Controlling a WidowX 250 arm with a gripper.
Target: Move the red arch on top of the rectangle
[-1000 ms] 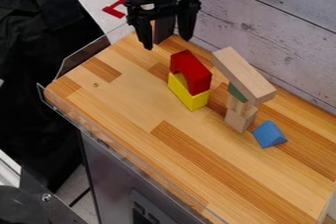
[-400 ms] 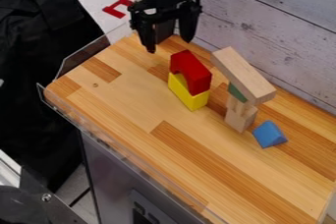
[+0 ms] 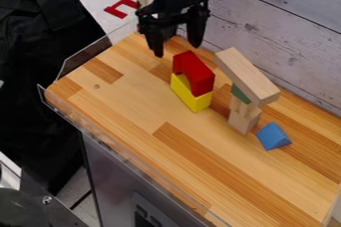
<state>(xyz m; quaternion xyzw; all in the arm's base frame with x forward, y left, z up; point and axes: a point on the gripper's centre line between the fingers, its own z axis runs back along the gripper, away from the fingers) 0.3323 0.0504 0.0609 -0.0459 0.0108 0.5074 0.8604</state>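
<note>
- End effector (image 3: 177, 50) hangs beyond the red arch (image 3: 194, 72), fingers spread well apart, nothing between them.
- The arch sits on a yellow block (image 3: 191, 95); pinch only the red sides and lift straight up.
- Set it down level and centred on the wooden rectangle (image 3: 248, 76), which looks precarious on its narrow stack (image 3: 244, 120).

You have the red arch (image 3: 193, 71) resting on a yellow block (image 3: 199, 102), its opening facing down. To its right in your view, the plain wooden rectangle (image 3: 245, 73) lies across a stack of smaller blocks (image 3: 244, 116).
</note>
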